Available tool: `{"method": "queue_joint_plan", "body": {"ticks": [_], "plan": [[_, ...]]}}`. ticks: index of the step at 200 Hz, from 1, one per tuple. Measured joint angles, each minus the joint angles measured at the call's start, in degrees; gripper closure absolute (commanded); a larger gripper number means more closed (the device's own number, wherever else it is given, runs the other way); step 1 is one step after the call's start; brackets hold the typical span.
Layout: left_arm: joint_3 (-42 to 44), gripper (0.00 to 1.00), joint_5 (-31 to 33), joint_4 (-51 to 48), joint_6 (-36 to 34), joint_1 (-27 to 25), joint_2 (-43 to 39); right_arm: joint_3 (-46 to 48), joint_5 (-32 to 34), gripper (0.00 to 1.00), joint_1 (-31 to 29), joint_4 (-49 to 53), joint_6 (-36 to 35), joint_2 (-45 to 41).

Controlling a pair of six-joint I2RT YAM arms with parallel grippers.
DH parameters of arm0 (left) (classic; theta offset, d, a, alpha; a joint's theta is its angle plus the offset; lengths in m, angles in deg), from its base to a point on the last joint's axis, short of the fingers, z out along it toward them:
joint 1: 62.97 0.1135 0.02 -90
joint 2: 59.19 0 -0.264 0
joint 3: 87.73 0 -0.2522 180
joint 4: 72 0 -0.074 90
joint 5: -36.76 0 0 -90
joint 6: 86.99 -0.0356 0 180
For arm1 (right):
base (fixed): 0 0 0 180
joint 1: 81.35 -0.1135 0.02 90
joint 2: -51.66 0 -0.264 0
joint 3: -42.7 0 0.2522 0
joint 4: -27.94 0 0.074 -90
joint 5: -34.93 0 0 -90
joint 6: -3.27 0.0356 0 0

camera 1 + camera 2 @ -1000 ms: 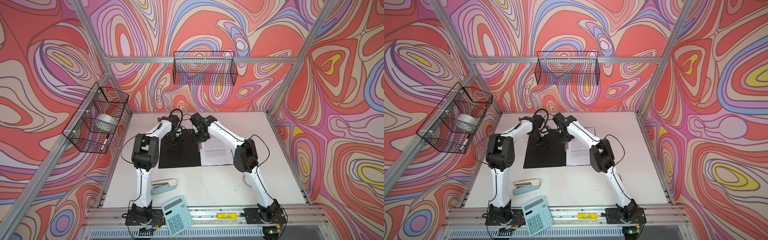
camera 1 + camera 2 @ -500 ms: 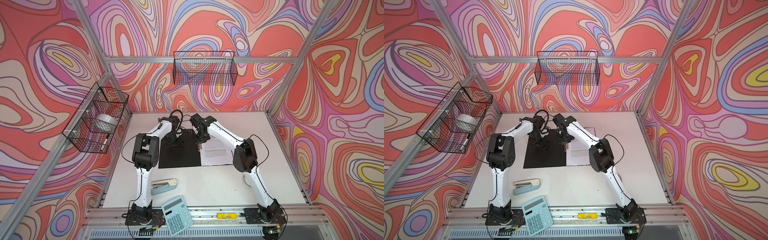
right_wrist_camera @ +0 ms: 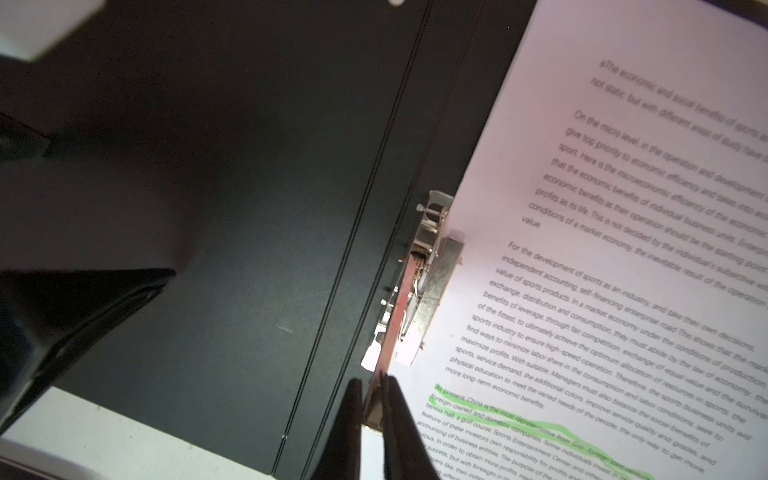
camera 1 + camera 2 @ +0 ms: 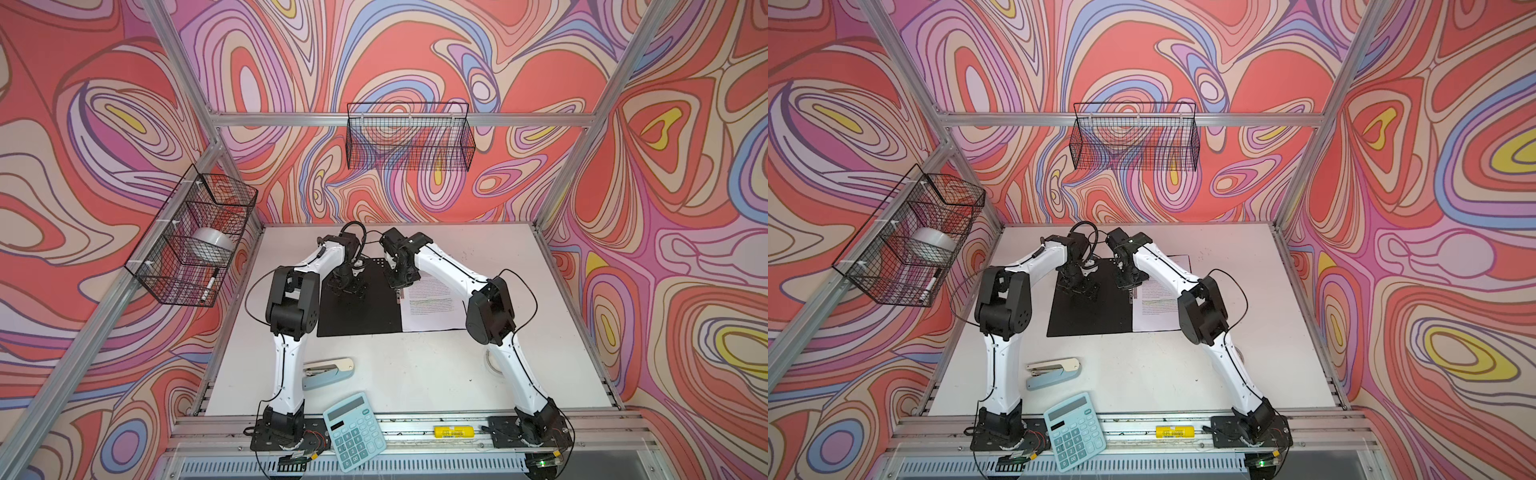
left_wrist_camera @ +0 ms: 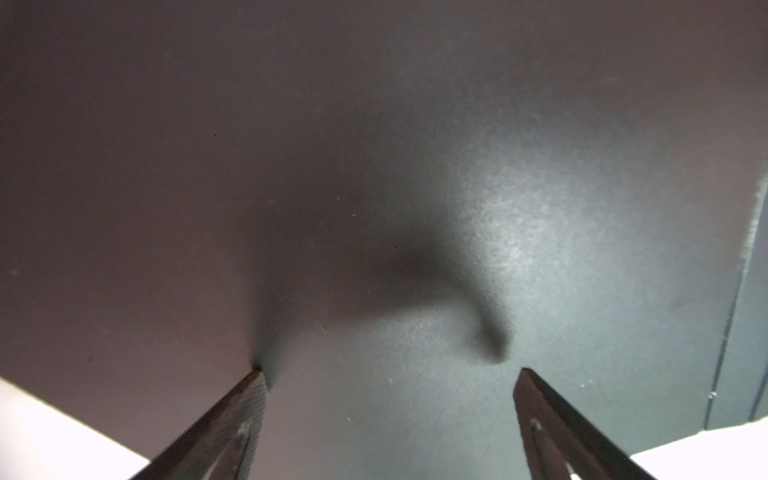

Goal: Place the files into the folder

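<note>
Two claws: left claw gapes wide on the folder, right claw pinches its metal clip beside the files.

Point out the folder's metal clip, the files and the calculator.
metal clip (image 3: pixel 436 291), right wrist view, on its textured pressing bar.
files (image 4: pixel 432 308), in a top view, on the top sheet's printed text.
calculator (image 4: pixel 357 439), in a top view, on its keypad.

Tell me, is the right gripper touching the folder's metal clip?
Touching. In the right wrist view the right gripper pinches the raised lever of the metal clip.
</note>
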Motion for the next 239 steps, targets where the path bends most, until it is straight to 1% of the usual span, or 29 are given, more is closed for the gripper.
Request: {"method": "queue_joint_plan", "body": {"ticks": [123,239], "plan": [[-2.9,0.07,1.7,-0.7,0.7,0.0,1.9,3.5,-1.0,0.90,0.1,-2.6,0.0,-0.1],[-3.0,0.07,1.9,-0.7,1.3,0.0,2.0,5.5,-1.0,0.93,0.1,-3.7,0.0,-0.6]]}}
